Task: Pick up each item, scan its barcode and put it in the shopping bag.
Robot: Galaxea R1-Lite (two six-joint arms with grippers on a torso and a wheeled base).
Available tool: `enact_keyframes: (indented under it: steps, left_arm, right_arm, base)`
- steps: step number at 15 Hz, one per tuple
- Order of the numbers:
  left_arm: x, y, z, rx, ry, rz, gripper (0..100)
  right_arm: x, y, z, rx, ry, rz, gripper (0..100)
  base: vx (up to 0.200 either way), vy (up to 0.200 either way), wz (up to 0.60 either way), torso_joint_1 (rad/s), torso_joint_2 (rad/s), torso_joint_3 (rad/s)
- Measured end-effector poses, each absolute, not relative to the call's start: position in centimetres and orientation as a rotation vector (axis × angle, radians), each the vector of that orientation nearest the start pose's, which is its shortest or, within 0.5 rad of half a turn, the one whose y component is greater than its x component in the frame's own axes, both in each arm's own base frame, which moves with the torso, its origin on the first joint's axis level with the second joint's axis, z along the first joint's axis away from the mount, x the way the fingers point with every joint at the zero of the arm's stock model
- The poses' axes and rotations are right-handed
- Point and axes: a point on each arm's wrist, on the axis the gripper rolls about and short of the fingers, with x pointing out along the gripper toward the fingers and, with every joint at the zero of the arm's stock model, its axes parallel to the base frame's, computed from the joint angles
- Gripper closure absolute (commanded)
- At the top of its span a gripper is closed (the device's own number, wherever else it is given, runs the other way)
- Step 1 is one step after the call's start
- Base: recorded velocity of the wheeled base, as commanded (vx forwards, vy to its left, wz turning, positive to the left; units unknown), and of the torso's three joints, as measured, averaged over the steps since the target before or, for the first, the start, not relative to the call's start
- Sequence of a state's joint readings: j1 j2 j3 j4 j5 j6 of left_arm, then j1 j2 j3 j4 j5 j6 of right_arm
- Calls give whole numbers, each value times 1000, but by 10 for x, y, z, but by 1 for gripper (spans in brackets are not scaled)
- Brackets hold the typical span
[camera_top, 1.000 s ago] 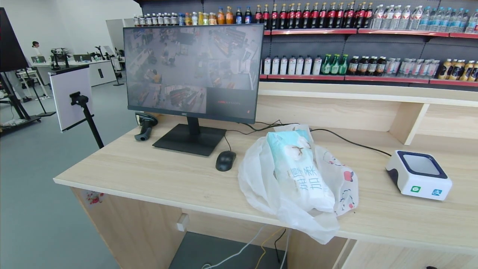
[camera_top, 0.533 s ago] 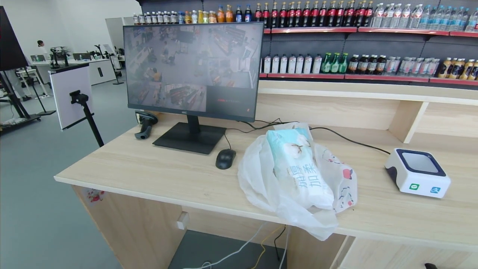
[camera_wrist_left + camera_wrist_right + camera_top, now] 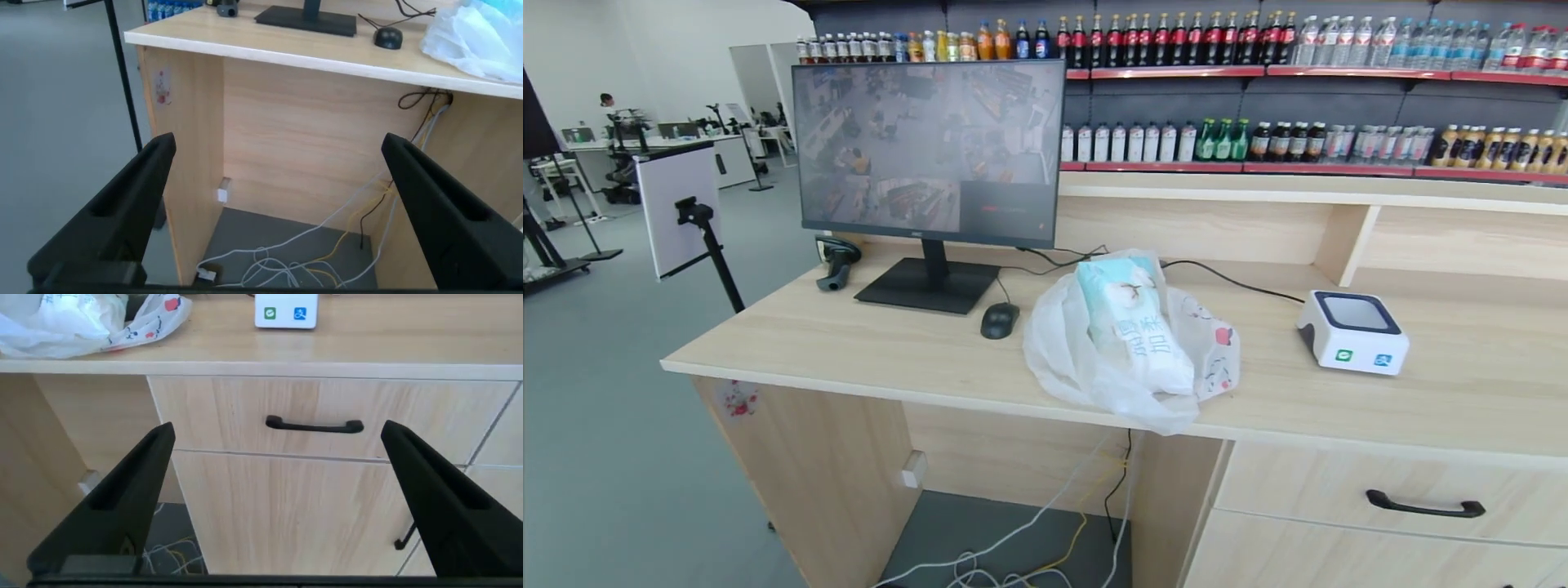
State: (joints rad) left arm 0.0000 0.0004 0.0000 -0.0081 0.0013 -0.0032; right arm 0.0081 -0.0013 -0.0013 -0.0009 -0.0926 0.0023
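Here the pale-blue, blue-lettered tissue pack (image 3: 1137,327) lies in the white plastic shopping bag (image 3: 1058,359); left gripper (image 3: 278,147) and right gripper (image 3: 278,433) gape wide.

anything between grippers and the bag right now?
Likely. The left gripper and right gripper point at the front of the counter, below its top, so the edge lies between them and the bag. On top, nothing stands before the bag.
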Motion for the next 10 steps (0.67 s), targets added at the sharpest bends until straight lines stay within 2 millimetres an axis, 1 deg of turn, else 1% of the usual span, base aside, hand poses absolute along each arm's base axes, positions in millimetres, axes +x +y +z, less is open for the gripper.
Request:
enact_keyframes:
  steps: [1, 10]
  left_arm:
    - [-23, 0, 76, -2, -7, 1, 0]
    - [-23, 0, 76, 2, -7, 0, 0]
  right_arm:
    - [-23, -2, 76, 5, -5, -85, 0]
    - [-23, -2, 76, 7, -4, -84, 0]
  base:
    - [0, 0, -600, -2, 2, 2]
    - [0, -200, 0, 8, 3, 0]
